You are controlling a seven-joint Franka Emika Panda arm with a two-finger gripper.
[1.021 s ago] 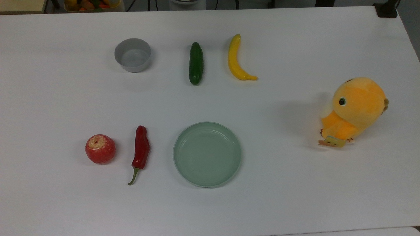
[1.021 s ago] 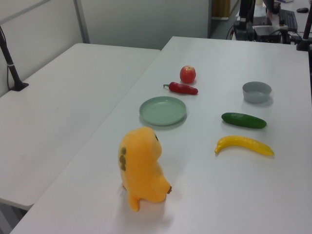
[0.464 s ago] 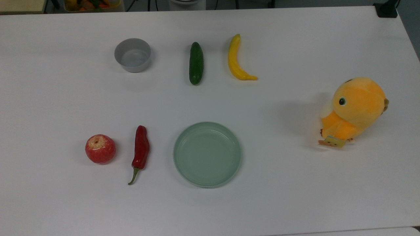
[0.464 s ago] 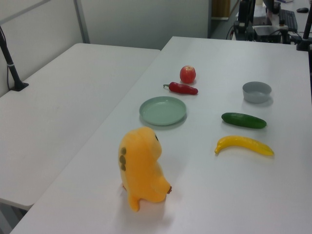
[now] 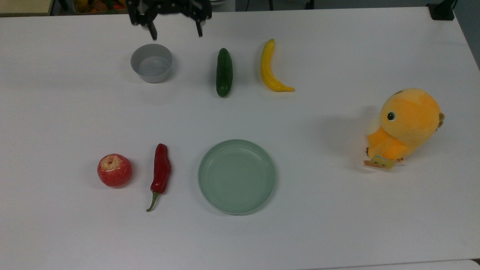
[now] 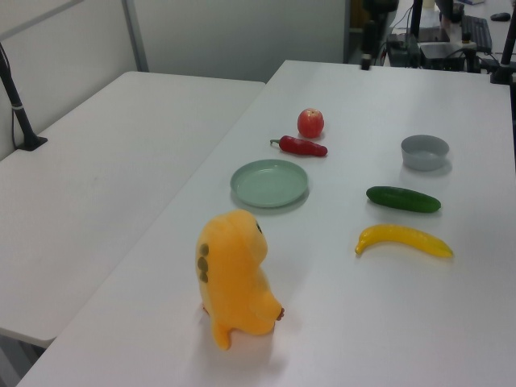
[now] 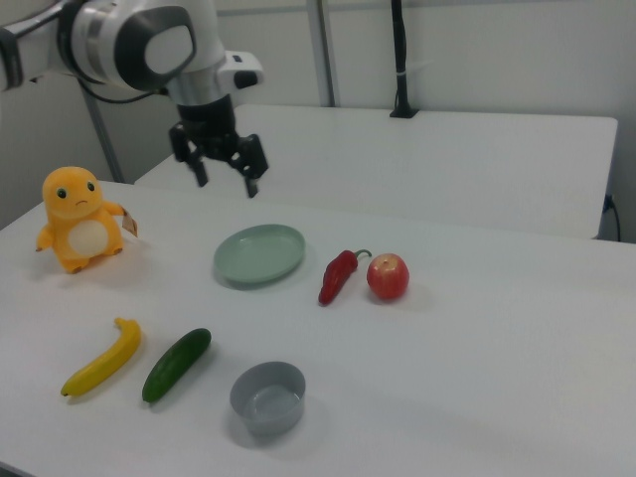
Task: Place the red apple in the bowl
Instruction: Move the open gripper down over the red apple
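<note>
The hand [image 5: 175,33] hangs empty with fingers spread wide, high above the table [image 5: 337,225]. In the top view the bowl [image 5: 151,63] lies just below it, the red apple [image 5: 114,170] well beyond. The right view shows the arm [image 7: 149,45] carrying it, which the top view crops

- No readable text, brand, number or sign was found in any view.
- The small tan paper tag [image 5: 379,162] at the foot of the orange plush chick toy [image 5: 407,125] carried dark marks, too small to read.
- The fruit, vegetables and dishes on the white table [image 5: 337,225] bore no lettering.
</note>
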